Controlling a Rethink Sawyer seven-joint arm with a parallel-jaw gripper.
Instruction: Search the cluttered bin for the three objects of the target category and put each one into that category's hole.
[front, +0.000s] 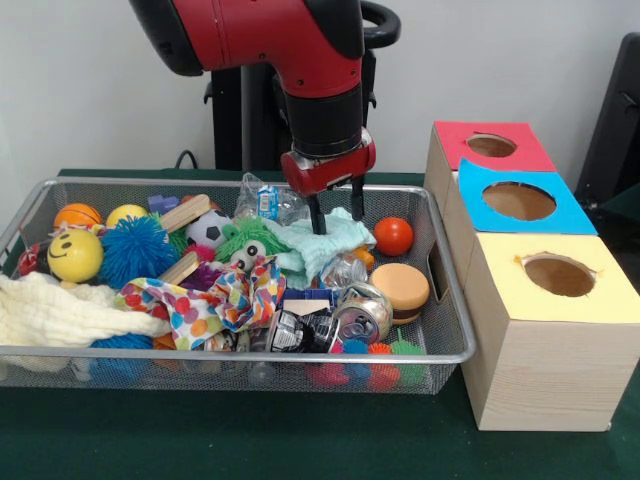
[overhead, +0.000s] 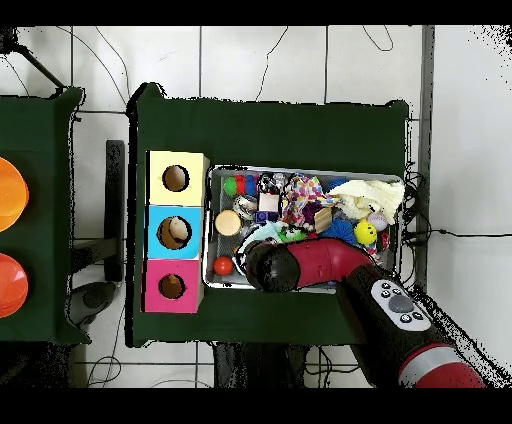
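Note:
A wire mesh bin (front: 250, 354) (overhead: 310, 171) is packed with toys, cloths and cans. My gripper (front: 338, 212) hangs open over a teal cloth (front: 325, 245) at the bin's back, its fingertips just above the fabric with nothing between them. A red ball (front: 394, 236) (overhead: 223, 265) lies beside the cloth, and a tan disc (front: 400, 285) (overhead: 228, 222) sits in front of it. Crushed cans (front: 362, 310) lie near the front rim. Three boxes with holes stand beside the bin: red (front: 491, 146) (overhead: 172, 286), blue (front: 519, 201) (overhead: 175, 232), yellow (front: 558, 275) (overhead: 178, 178). From overhead the arm (overhead: 310, 265) hides the gripper.
Also in the bin are a yellow smiley ball (front: 75, 256) (overhead: 365, 232), a blue spiky ball (front: 135, 250), a small soccer ball (front: 207, 228), a green fuzzy toy (front: 250, 238), a dotted cloth (front: 215, 295), a white cloth (front: 55, 310) (overhead: 370, 192) and wood blocks (front: 185, 212).

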